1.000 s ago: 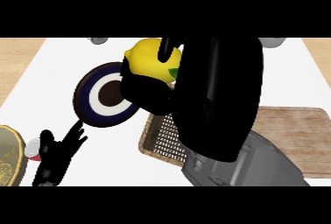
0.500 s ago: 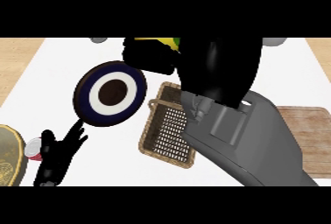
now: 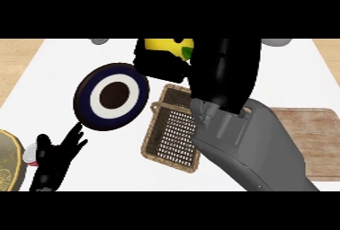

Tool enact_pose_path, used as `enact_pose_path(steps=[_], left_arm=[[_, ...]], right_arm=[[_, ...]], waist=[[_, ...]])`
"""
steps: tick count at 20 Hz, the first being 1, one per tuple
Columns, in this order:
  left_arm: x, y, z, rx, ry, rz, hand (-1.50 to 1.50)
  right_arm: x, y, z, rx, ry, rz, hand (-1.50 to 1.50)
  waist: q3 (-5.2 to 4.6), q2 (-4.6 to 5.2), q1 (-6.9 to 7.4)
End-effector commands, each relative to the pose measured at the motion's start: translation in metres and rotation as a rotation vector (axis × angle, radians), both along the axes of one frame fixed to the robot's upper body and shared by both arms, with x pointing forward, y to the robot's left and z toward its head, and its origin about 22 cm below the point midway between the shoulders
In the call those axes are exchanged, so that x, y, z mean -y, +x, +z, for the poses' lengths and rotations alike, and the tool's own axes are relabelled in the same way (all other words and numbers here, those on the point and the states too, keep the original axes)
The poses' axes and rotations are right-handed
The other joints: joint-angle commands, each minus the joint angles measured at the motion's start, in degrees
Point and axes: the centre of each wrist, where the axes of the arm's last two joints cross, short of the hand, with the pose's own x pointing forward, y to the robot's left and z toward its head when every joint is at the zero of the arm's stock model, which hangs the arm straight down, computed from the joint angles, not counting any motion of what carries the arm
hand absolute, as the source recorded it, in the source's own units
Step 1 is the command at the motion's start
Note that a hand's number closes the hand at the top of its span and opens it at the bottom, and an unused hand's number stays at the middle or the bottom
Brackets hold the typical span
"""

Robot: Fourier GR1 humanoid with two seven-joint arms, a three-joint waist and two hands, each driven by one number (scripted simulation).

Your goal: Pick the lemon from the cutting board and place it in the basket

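**Yellow lemon carried high, past the far rim of the basket**

Yellow, rounded and with a green leaf patch, the lemon (image 3: 167, 46) sits in the curled black fingers of the right hand (image 3: 166, 60), which wrap its lower half and hide most of it. It is up off the white worktop (image 3: 279, 76), showing beyond the far end of the brown woven rectangular basket (image 3: 174, 134), not yet over its mesh floor as far as the head view lets me judge. The wooden cutting board (image 3: 312, 134) at the right carries nothing that can be seen.

A lemon should handle as a small, fairly stiff, light fruit with a waxy, slightly slippery skin; it rolls readily, so a wrap round its middle, as here, looks the sensible hold, and it would best be let go low inside the basket.

Against the picture half a second ago, the right forearm has swung so that more of the basket and of the board is uncovered, and the lemon shows more yellow above the fingers. The round dark blue plate with a white ring and brown centre (image 3: 111, 96) lies as it did. The left hand (image 3: 56, 157) rests open, fingers up, at the lower left, unchanged, beside a gold-rimmed round dish (image 3: 10, 161) at the edge.
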Motion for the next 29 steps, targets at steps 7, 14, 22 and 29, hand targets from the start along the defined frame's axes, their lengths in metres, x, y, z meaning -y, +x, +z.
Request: enact_pose_path(steps=[7,14,22,29], left_arm=[[0.006,-0.007,-0.015,-0.067,-0.005,0.044,0.00],[0.001,-0.010,-0.016,-0.073,-0.013,0.041,0.00],[0.001,-0.012,-0.020,-0.084,0.008,0.043,0.00],[-0.005,-0.027,-0.027,-0.104,-0.010,0.070,0.00]], right_arm=[[0.002,-0.002,-0.035,-0.259,-0.074,-0.228,-1.50],[0.021,-0.029,-0.025,-0.182,-0.044,-0.214,-1.50],[0.054,-0.046,0.006,-0.056,0.143,-0.292,-1.50],[0.108,-0.085,0.003,-0.059,0.185,-0.381,-1.50]], waist=[[-0.35,0.00,-2.11],[-0.32,0.00,-2.40],[-0.34,-0.09,-2.79],[-0.32,-0.47,-4.17]])
